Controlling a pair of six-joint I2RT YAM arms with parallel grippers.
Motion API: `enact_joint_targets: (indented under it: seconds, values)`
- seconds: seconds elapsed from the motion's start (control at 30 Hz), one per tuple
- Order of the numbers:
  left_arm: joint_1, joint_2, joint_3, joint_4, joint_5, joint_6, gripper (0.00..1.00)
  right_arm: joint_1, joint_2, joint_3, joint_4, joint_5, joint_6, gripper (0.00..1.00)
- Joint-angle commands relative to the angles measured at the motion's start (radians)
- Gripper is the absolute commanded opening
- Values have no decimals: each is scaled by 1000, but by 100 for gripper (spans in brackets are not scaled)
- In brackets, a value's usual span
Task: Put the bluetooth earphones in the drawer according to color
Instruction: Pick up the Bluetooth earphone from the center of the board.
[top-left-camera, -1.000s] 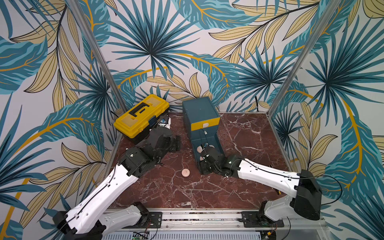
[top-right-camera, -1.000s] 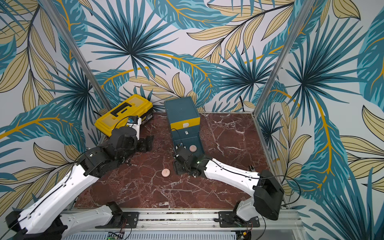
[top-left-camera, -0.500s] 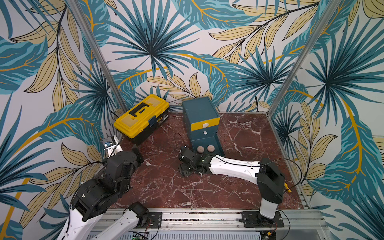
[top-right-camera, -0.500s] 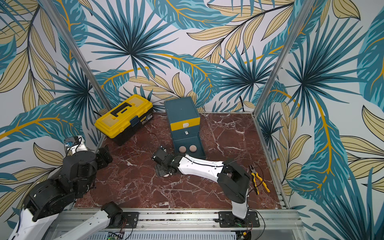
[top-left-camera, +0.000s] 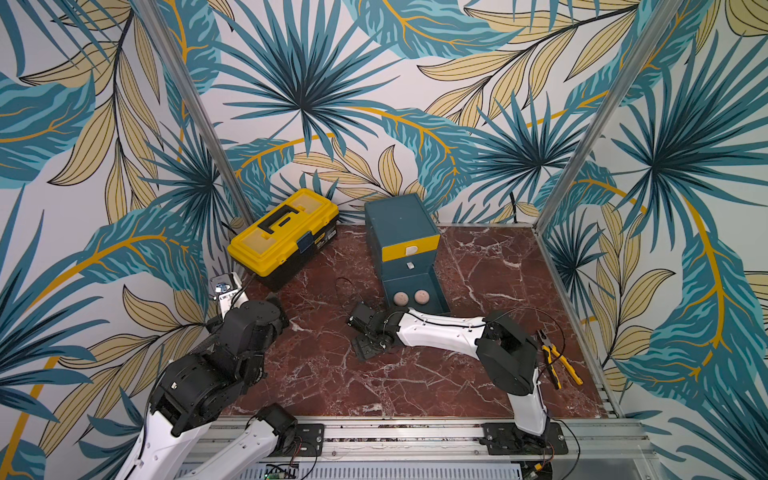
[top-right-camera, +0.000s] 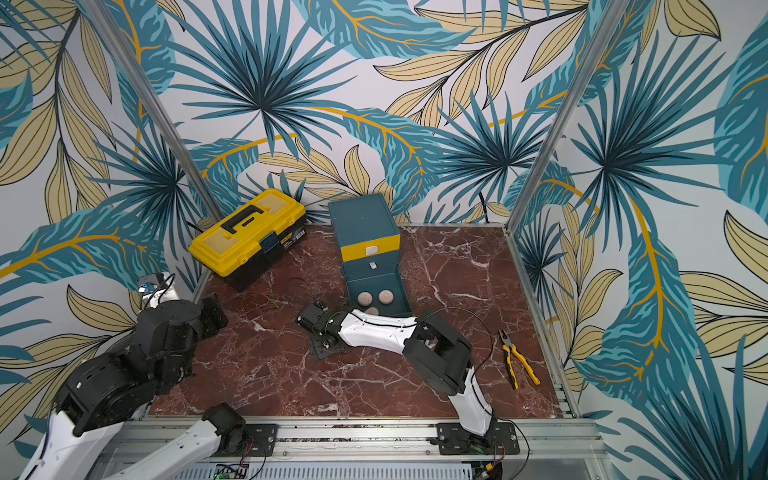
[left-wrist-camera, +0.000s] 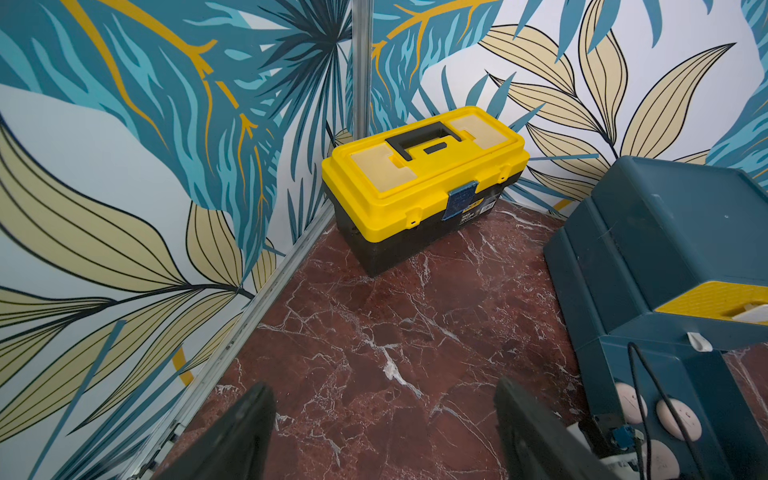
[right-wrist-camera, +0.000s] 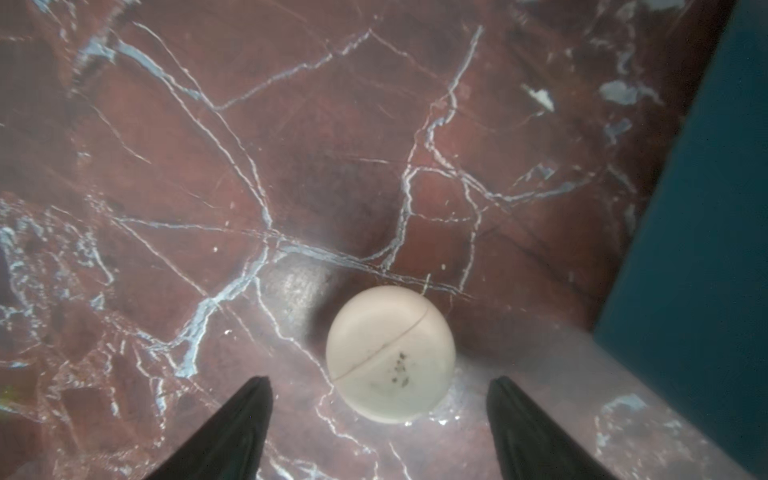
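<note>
The bluetooth earphones show as smooth, pebble-round cases. One pale cream case (right-wrist-camera: 390, 353), crossed by a thin seam and flecked with dark specks, lies on the glossy red-brown, white-veined marble table (right-wrist-camera: 208, 166) near the teal drawer (right-wrist-camera: 706, 208). It sits between the black tapered fingers (right-wrist-camera: 245, 424) of the right gripper (right-wrist-camera: 378, 384), which stand wide apart and touch neither side of it. Both top views hide that case beneath the gripper, just below frame centre. In a top view two pale cases (top-left-camera: 401, 297) lie side by side in the pulled-out bottom drawer of the boxy teal chest (top-left-camera: 399, 224); in a top view a sliver of a third (top-right-camera: 372, 311) peeks out beside the white arm shell, and the left wrist view shows all three. The left gripper (left-wrist-camera: 386, 432) is spread wide over bare marble and holds nothing. The toolbox (left-wrist-camera: 424, 187) has a glossy yellow lid, black base and blue latch; its label is too blurred to read. Yellow-and-black-handled pliers (top-left-camera: 559, 361) appear only in the top views, at lower right.
</note>
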Motion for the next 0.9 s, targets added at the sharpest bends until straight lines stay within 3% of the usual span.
enact_joint_targets:
  seconds: [0.0,0.3,0.6,0.87]
  values:
    - [9,8,-22,4,8,7,87,5,39,29,-41,-11,15,87]
    - [11,9,-37,18,17,15,87,-3,78,60,-51,-3,12,84]
    - [18,13,-47,26,23,19,87,-3,96,76,-81,23,14,73]
    - [21,12,-56,35,34,20,87,-3,112,82,-130,41,17,72]
